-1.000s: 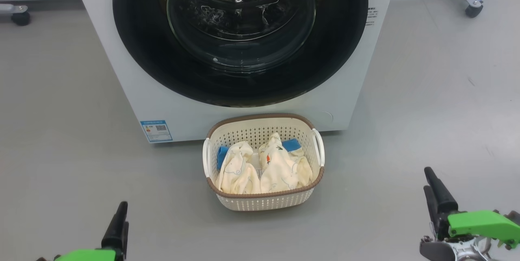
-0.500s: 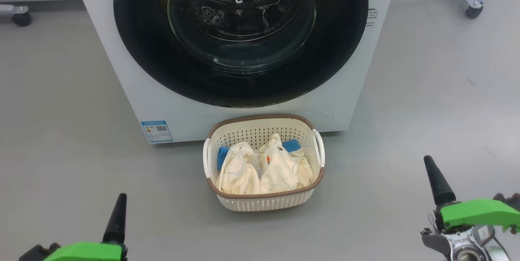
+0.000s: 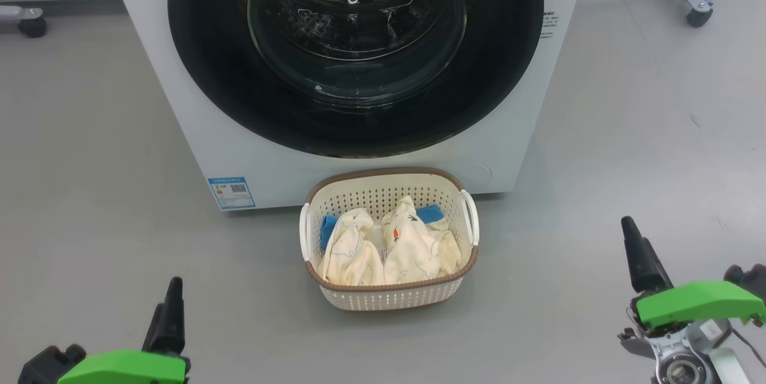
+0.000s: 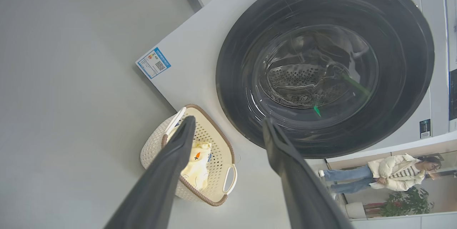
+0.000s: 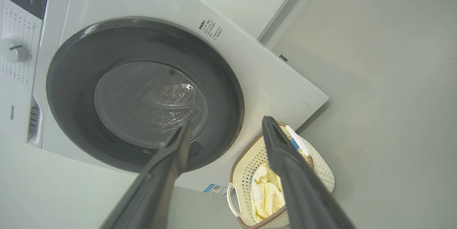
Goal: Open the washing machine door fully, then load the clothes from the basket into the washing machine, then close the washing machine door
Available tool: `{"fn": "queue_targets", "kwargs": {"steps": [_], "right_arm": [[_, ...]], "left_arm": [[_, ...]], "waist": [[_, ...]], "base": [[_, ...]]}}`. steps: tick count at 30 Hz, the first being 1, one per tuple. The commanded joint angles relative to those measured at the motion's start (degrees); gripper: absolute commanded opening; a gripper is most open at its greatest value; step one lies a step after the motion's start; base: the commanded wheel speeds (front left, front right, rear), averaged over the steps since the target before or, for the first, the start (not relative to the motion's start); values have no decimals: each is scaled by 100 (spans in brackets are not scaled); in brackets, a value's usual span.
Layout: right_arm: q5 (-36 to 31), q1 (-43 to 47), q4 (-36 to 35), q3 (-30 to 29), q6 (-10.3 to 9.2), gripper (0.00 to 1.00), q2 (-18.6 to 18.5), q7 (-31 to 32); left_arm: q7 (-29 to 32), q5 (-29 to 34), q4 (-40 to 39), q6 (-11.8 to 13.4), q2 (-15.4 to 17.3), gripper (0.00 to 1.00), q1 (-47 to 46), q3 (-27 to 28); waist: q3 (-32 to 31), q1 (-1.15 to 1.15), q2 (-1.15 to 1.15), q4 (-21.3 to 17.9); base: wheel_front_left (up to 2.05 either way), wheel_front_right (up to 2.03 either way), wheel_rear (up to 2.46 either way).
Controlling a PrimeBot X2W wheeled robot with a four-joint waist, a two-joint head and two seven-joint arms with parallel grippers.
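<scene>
While left pincer (image 4: 228, 119) and right pincer (image 5: 225, 121) gape empty, black-rimmed door (image 3: 359, 130) shut, cream clothes (image 3: 395, 249) in perforated basket (image 3: 389, 298).

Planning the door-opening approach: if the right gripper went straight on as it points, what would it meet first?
Probably the washing machine door, on its black rim beside the glass. Nothing lies between it and the open right gripper, though depth is unclear.

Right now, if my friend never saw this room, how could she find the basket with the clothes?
Find the big white washing machine with the round black door. On the grey floor just in front of it, under the door, sits the basket. It is cream with little holes, a brown rim and white handles, holding cream-yellow and blue clothes.
</scene>
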Motion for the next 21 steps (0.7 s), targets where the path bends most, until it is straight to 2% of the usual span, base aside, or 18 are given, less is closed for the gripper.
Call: {"fn": "queue_targets", "kwargs": {"steps": [1, 21], "right_arm": [[-192, -346, -234, 67, -9, 100, -163, -80], [-1644, -499, -298, 285, -12, 100, -263, -370]], "left_arm": [[-76, 175, -222, -3, 140, 100, -319, 92], [-417, 1588, -366, -4, 279, 100, -365, -61]], "waist": [[-1, 0, 0, 2], [7, 0, 0, 32]], "base": [[0, 0, 0], [0, 0, 0]]}}
